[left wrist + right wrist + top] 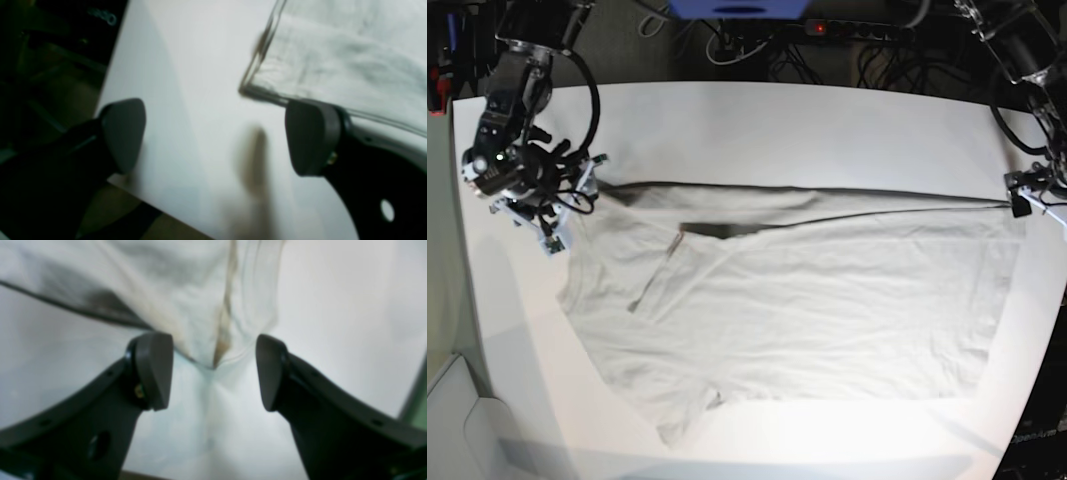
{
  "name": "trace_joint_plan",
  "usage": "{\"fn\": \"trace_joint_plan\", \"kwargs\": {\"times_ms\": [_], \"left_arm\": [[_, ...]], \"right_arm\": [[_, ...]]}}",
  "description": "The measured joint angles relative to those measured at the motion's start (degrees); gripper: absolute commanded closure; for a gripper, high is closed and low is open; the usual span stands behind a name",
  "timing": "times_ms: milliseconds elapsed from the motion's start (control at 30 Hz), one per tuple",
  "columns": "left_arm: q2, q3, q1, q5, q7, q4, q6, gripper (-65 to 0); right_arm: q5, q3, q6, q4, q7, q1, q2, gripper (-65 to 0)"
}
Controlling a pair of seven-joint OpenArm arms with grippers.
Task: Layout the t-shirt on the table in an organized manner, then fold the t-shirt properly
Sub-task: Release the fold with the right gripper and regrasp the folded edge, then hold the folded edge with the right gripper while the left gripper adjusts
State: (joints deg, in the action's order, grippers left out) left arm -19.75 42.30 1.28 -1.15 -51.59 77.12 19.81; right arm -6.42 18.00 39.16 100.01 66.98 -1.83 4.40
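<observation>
The light grey-beige t-shirt lies spread flat over the white table, with a folded-over sleeve on its left part. My right gripper is at the shirt's upper left corner. In the right wrist view it is open, with a wrinkled point of the shirt lying between its fingertips. My left gripper is at the shirt's upper right corner. In the left wrist view it is open over bare table, and the shirt's corner lies just beyond its right finger.
Cables and a power strip run behind the table's far edge. The left wrist view shows the table's edge with dark floor beyond it. A pale box-like object stands off the table at the lower left.
</observation>
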Motion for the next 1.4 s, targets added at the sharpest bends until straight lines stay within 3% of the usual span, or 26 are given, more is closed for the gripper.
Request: {"fn": "trace_joint_plan", "kwargs": {"times_ms": [233, 467, 800, 1400], "left_arm": [[0.0, 0.0, -0.1, 0.1, 4.3, -3.9, 0.0, -65.0], [-0.1, 0.0, 0.4, 0.0, 4.8, -5.1, 0.0, -65.0], [0.4, -0.1, 2.3, 0.1, 4.5, -6.6, 0.0, -65.0], [0.4, -0.1, 2.3, 0.5, 4.7, -6.8, -0.2, -65.0]], "right_arm": [[-0.1, 0.0, 0.0, -4.0, -3.0, -0.4, -0.2, -37.3], [0.0, 0.0, 0.0, -7.9, -4.9, -0.1, -0.1, -15.8], [0.0, 0.0, 0.0, -8.0, -4.7, 0.8, -0.3, 0.0], [0.0, -0.2, 0.0, -8.0, -4.7, 1.9, -0.3, 0.0]]}}
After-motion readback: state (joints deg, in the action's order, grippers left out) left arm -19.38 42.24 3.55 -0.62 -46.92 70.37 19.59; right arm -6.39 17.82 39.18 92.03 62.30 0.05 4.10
